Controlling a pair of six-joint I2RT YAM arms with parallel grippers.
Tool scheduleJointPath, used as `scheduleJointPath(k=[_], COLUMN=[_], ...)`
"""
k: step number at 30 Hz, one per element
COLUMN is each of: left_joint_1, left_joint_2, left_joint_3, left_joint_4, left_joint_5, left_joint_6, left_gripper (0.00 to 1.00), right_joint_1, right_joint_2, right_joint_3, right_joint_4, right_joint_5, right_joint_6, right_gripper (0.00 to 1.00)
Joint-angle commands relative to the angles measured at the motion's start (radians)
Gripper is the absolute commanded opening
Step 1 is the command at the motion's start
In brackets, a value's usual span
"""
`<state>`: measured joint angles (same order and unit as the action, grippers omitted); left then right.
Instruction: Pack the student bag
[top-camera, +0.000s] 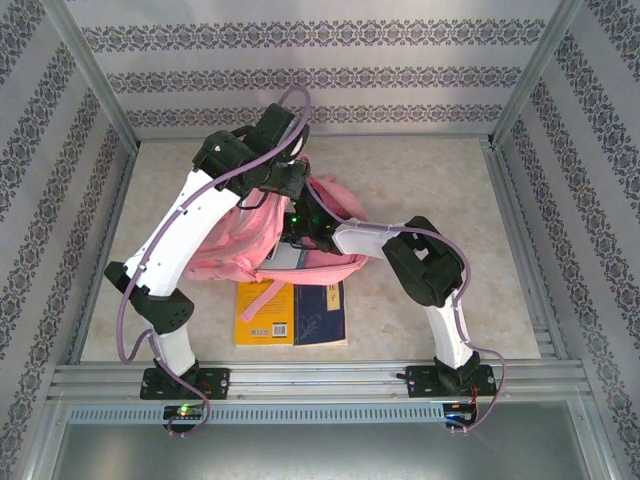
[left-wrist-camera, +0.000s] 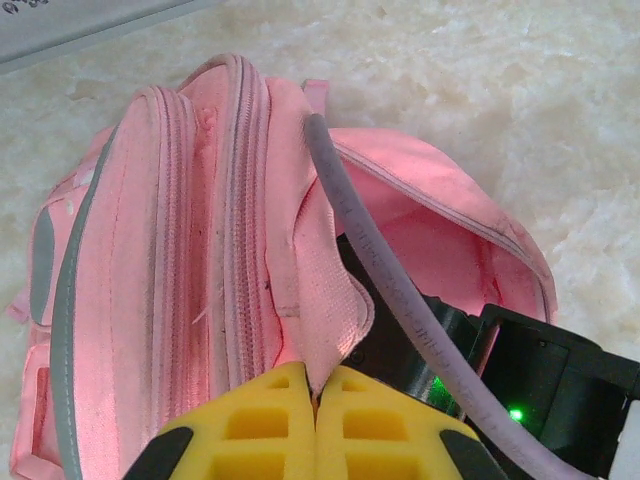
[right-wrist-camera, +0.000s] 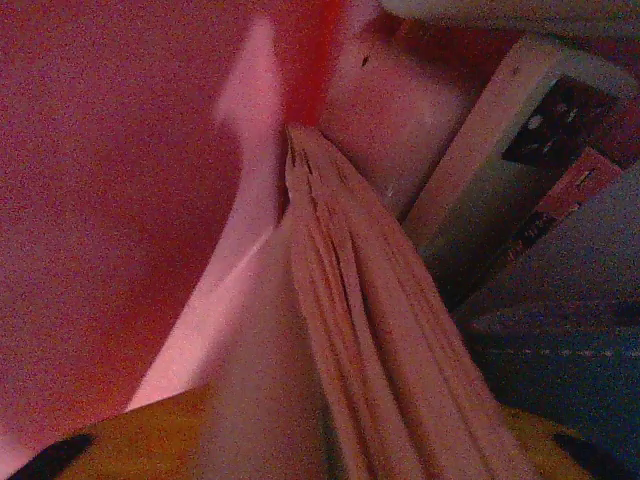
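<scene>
The left gripper (left-wrist-camera: 316, 395) has its yellow fingers (left-wrist-camera: 250, 425) pressed together on the edge of a fabric flap at the mouth of the student bag (left-wrist-camera: 180, 260), which lies on a pale mottled table (left-wrist-camera: 520, 100). The flap is pulled up, so the main compartment gapes on the right. A lilac cable (left-wrist-camera: 390, 290) crosses that opening to a black arm housing (left-wrist-camera: 560, 390) with a green light (left-wrist-camera: 516, 413), and a grey strip (left-wrist-camera: 62, 330) runs down the bag's left side.

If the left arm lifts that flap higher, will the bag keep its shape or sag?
Probably sags: the student bag is soft fabric, creasing where the left gripper pinches its rim. Likely heavier than it looks with a book inside, so it may drag rather than rise.
</scene>
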<state>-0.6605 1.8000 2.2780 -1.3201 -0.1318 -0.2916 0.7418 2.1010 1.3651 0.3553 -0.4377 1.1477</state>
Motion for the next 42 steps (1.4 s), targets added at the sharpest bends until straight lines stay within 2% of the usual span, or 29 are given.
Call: scheduleJointPath(k=[1, 5, 8, 12, 16, 20, 26, 31, 33, 36, 38, 40, 42], left_joint_1=[0.005, 0.022, 0.042, 0.06, 0.072, 0.112, 0.159, 0.17, 0.171, 0.17, 0.169, 0.169, 0.169], left_joint_2=[-0.032, -0.022, -0.016, -0.006, 0.012, 0.028, 0.078, 0.125, 0.134, 0.146, 0.155, 0.158, 0.135], left_joint_3=[0.045, 0.044, 0.043, 0.044, 0.037, 0.002, -0.051, -0.133, -0.179, -0.248, -0.274, -0.278, -0.281], left_joint_4=[0.099, 0.097, 0.098, 0.106, 0.114, 0.154, 0.25, 0.341, 0.381, 0.446, 0.471, 0.471, 0.459], left_joint_5=[0.006, 0.01, 0.013, 0.024, 0.008, 0.021, 0.056, 0.139, 0.176, 0.227, 0.263, 0.293, 0.3], left_joint_6=[-0.004, -0.015, -0.036, -0.048, -0.059, -0.109, -0.145, -0.149, -0.166, -0.191, -0.206, -0.218, -0.219], left_gripper=[0.0, 0.0, 0.0, 0.0, 0.0, 0.0, 0.0, 0.0, 0.0, 0.0, 0.07, 0.3, 0.42], right_joint_1=[-0.013, -0.037, -0.057, -0.074, -0.098, -0.126, -0.133, -0.115, -0.117, -0.132, -0.133, -0.131, -0.133], right_joint_2=[-0.013, -0.102, -0.188, -0.317, -0.453, -0.629, -0.858, -1.012, -1.047, -1.052, -1.029, -0.992, -0.961], right_joint_3=[0.028, -0.058, -0.128, -0.199, -0.308, -0.43, -0.539, -0.62, -0.642, -0.658, -0.665, -0.666, -0.664], right_joint_4=[-0.06, -0.066, -0.072, -0.174, -0.242, -0.312, -0.521, -0.682, -0.726, -0.76, -0.764, -0.774, -0.792], right_joint_5=[-0.011, -0.001, 0.014, 0.052, 0.081, 0.162, 0.235, 0.345, 0.352, 0.255, 0.18, 0.12, 0.091], right_joint_6=[-0.103, -0.144, -0.162, -0.264, -0.318, -0.341, -0.419, -0.487, -0.491, -0.476, -0.467, -0.466, -0.47], right_gripper=[0.54, 0.65, 0.68, 0.69, 0.68, 0.64, 0.59, 0.55, 0.54, 0.53, 0.55, 0.57, 0.58])
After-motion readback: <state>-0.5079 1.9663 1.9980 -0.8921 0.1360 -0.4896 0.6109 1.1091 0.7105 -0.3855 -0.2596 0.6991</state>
